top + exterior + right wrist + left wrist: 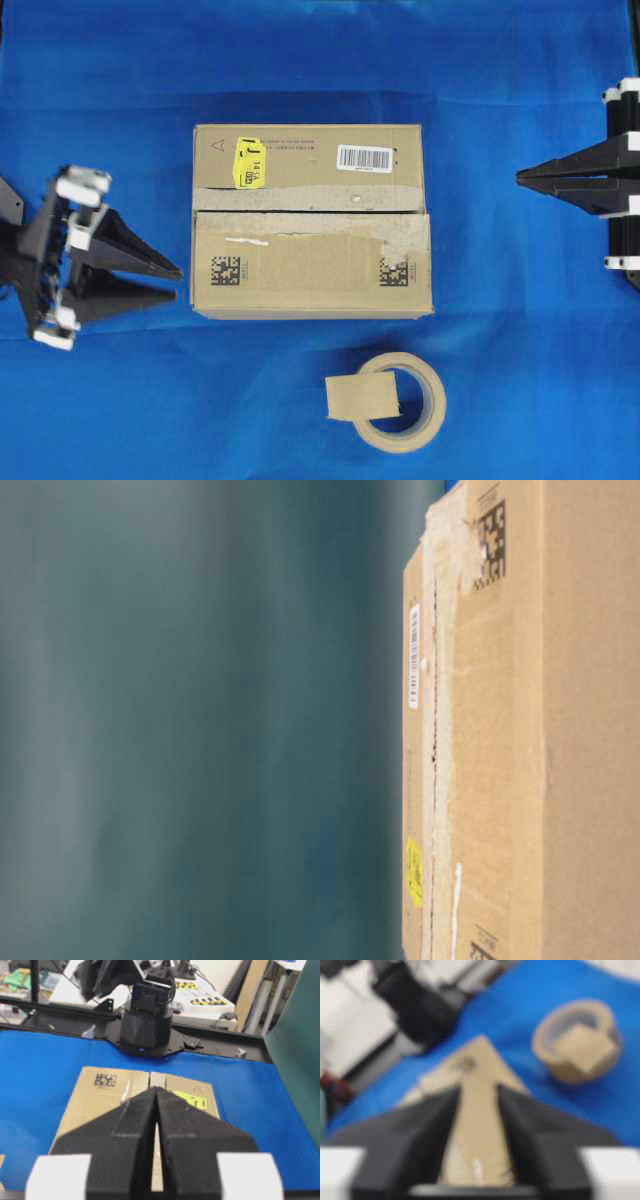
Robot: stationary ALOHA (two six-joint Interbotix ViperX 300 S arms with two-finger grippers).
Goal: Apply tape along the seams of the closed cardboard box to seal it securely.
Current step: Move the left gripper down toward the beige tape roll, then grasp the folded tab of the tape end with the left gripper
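The cardboard box (310,265) lies closed in the middle of the blue cloth, and the table-level view is itself turned on its side (520,730). Its seam (310,211) runs across the top between pale torn strips. The tape (362,397), a flat tan piece, rests against the beige roll (412,402) in front of the box. My left gripper (177,283) is open and empty, its tips just left of the box. In the blurred left wrist view the gripper (479,1090) frames the box top. My right gripper (520,178) is shut and empty, well right of the box, pointing at the seam (157,1077).
A yellow sticker (249,162) and a white barcode label (364,158) sit on the box's far flap. Two black square codes (226,271) mark the near flap. The left arm's base (148,1025) stands past the box. Blue cloth surrounds everything.
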